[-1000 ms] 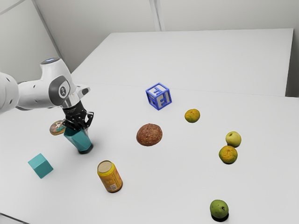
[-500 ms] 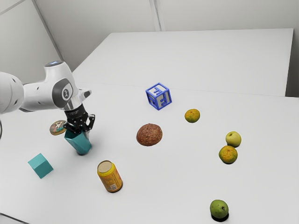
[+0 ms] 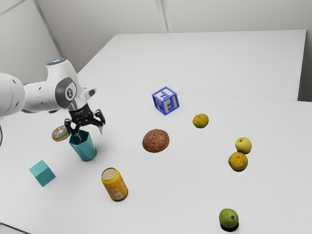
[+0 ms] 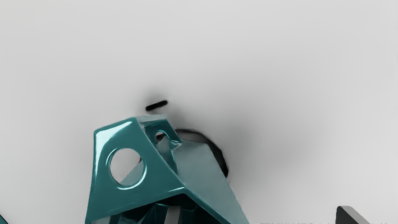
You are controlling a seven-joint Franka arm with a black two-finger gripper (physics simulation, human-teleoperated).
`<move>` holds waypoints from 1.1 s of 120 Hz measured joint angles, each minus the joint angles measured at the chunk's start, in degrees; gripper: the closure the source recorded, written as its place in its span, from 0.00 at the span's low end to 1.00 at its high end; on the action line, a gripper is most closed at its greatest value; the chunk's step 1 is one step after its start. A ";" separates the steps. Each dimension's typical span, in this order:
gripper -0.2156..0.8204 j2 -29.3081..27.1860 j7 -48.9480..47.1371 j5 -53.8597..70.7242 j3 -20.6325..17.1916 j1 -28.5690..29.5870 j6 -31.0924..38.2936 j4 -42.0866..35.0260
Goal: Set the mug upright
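Teal and glossy, the mug (image 3: 87, 150) stands upright on the white table (image 3: 185, 195), mouth up, near a teal block (image 3: 42, 173) and a yellow can (image 3: 114, 185). The gripper (image 3: 90, 133) is open right by it — one finger (image 4: 173, 215) at the mug's mouth, the other (image 4: 351, 215) outside, clear of the wall. A doughnut (image 3: 59, 133) lies close by.
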 joint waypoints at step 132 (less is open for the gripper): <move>0.21 -7.52 8.90 7.14 -0.17 -1.05 -14.45 17.44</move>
